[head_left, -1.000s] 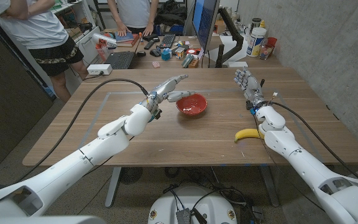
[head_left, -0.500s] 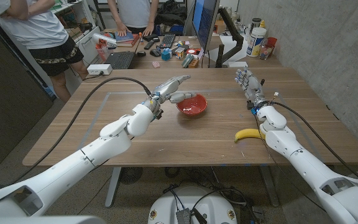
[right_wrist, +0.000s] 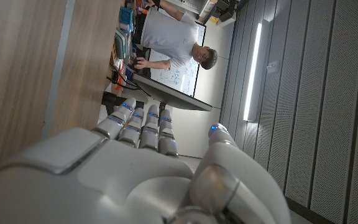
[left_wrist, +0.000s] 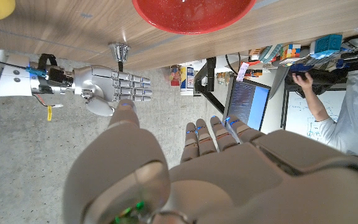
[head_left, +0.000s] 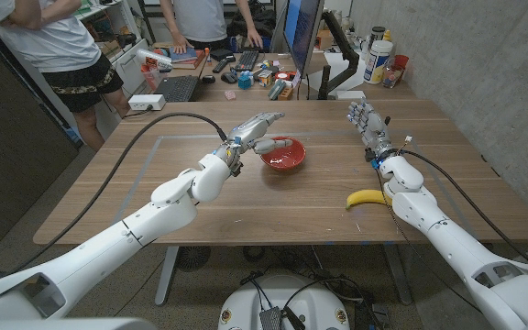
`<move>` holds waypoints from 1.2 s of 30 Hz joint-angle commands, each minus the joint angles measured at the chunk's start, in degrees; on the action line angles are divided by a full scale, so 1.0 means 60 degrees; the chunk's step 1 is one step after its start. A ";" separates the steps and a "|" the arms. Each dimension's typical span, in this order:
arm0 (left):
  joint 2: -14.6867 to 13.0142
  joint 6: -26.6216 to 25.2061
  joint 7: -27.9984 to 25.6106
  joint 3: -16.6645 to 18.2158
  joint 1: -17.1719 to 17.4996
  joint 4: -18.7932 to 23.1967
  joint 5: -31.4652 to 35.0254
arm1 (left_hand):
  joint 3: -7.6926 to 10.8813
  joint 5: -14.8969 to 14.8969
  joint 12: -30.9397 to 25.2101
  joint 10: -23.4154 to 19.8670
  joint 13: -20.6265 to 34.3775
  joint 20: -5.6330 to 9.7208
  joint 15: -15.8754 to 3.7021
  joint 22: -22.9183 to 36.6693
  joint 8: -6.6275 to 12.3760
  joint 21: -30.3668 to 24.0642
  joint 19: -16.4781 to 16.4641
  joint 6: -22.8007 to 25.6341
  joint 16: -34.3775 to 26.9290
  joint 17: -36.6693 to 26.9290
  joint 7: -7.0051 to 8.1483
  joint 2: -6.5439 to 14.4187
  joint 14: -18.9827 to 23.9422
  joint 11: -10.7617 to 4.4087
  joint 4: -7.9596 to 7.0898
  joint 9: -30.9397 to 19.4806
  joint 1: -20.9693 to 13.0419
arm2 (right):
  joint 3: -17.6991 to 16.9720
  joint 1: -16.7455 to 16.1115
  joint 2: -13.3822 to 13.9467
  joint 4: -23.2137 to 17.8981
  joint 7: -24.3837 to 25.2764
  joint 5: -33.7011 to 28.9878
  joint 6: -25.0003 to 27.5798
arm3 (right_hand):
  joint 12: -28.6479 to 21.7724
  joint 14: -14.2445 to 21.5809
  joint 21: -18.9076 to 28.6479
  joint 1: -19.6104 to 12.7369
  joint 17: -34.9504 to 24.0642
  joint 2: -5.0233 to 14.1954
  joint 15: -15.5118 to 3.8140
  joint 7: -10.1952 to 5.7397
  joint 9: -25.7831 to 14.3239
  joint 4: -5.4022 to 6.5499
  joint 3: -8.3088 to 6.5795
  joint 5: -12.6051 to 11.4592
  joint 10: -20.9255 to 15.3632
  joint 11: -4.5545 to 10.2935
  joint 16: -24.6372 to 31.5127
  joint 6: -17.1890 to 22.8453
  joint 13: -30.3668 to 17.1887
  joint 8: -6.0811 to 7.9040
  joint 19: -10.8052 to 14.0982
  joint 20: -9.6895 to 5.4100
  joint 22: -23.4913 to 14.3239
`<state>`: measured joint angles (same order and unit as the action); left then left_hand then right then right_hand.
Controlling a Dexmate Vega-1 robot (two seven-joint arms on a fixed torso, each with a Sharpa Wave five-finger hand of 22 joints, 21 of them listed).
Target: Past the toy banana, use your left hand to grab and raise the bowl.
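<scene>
Left hand advanced, now hiding part of bowl's back left rim.

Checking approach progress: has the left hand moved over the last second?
Yes. The left hand has edged toward the red bowl, its thumb now over the bowl's back left rim.

The left arm reaches across the table, its left hand raised with fingers extended and apart — thumb set below them, nothing held. The right hand stands upright, fingers straight and side by side.
</scene>
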<state>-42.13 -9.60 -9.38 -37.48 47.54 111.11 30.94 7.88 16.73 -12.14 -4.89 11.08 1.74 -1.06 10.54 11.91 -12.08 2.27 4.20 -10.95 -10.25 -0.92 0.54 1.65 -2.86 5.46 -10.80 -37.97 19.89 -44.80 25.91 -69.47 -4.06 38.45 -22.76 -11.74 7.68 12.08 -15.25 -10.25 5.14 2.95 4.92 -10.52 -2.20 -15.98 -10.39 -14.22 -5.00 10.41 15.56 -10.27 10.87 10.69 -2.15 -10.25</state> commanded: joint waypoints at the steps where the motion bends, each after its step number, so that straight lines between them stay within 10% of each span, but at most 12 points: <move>1: 0.0025 -0.0161 0.0014 -0.0177 -0.0040 0.0037 0.0612 | 0.0047 0.0047 -0.0089 -0.0075 0.0033 0.0460 0.0012 0.0019 0.0047 0.0023 -0.0005 0.0060 -0.0021 -0.0053 0.0005 0.0006 0.0084 -0.0021 0.0052 -0.0035 -0.0131 | 0.0015 0.0074 -0.0101 0.0173 -0.0066 0.0031 -0.0071 | -0.0008 0.0124 -0.0031 0.0025 -0.0048 0.0008 -0.0013 -0.0037 -0.0042 -0.0007 0.0027 -0.0046 -0.0078 0.0029 0.0056 0.0014 -0.0015 0.0040 0.0086 0.0005 -0.0041; 36: -0.0035 -0.1195 0.0778 -0.0385 0.0199 0.0761 0.1865 | -0.0022 0.0053 -0.0134 -0.0274 0.0061 0.0315 0.0103 0.0031 0.0068 -0.0051 -0.0187 0.0207 -0.0093 -0.0077 -0.0059 -0.0022 0.0315 0.0078 0.0061 -0.0045 -0.0178 | -0.0009 0.0113 -0.0080 0.0122 -0.0021 0.0018 -0.0056 | -0.0006 0.0127 -0.0046 0.0032 -0.0050 0.0020 -0.0013 -0.0038 -0.0043 -0.0016 0.0030 -0.0047 -0.0080 0.0028 0.0052 0.0012 -0.0016 0.0038 0.0083 0.0010 -0.0042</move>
<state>-42.05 -14.62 -6.52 -39.65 47.91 113.92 40.43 7.69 16.73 -12.77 -6.11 11.35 1.62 -0.49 10.53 11.91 -12.08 1.54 4.93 -11.28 -10.54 -1.01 0.62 2.85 -2.45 5.64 -10.79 -38.49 20.01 -43.89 24.92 -67.88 -4.49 38.62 -23.49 -11.74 7.99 11.85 -15.25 -10.25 5.14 2.64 4.92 -10.52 -2.21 -15.98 -10.39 -14.22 -5.00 10.41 15.56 -10.26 10.87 10.69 -2.15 -10.25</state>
